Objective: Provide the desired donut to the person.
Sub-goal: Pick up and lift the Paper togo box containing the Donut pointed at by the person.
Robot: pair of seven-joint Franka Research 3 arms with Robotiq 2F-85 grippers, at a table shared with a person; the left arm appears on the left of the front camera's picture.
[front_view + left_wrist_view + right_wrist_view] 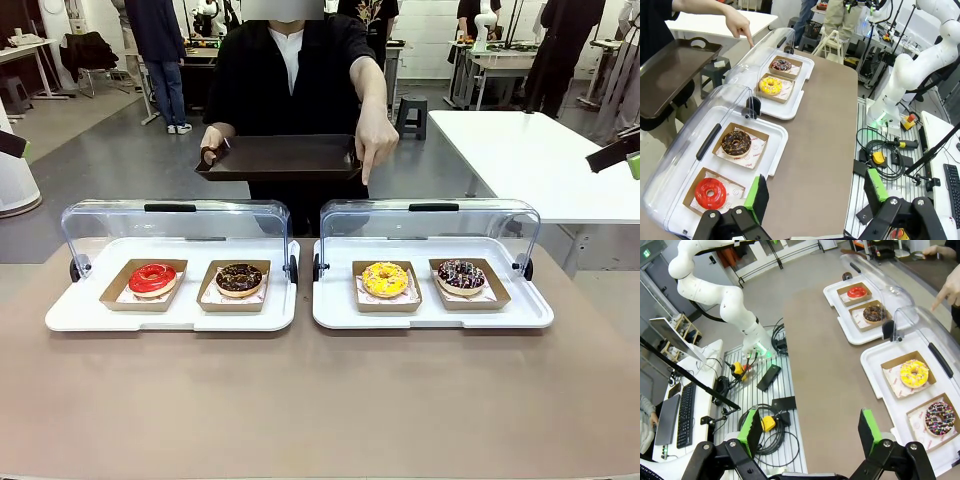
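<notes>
Four donuts lie in cardboard trays on the table: red (152,278), chocolate (239,279), yellow (384,280) and dark with sprinkles (461,275). The person (290,70) stands at the far side, one hand holding a dark brown serving tray (280,157). Their other hand (366,150) points an index finger down over the right-hand lid, roughly in line with the yellow donut (771,85). My left gripper (816,192) is open and empty, hanging off the table's end near the red donut (709,193). My right gripper (809,431) is open and empty, off the other end near the sprinkled donut (939,418).
Two white display trays (170,318) (430,318) hold the donuts, their clear domed lids (175,225) (430,220) swung open toward the person. Bare brown tabletop (320,400) runs in front of them. A white table (540,160) stands back right; cables and controllers lie beside the arm bases.
</notes>
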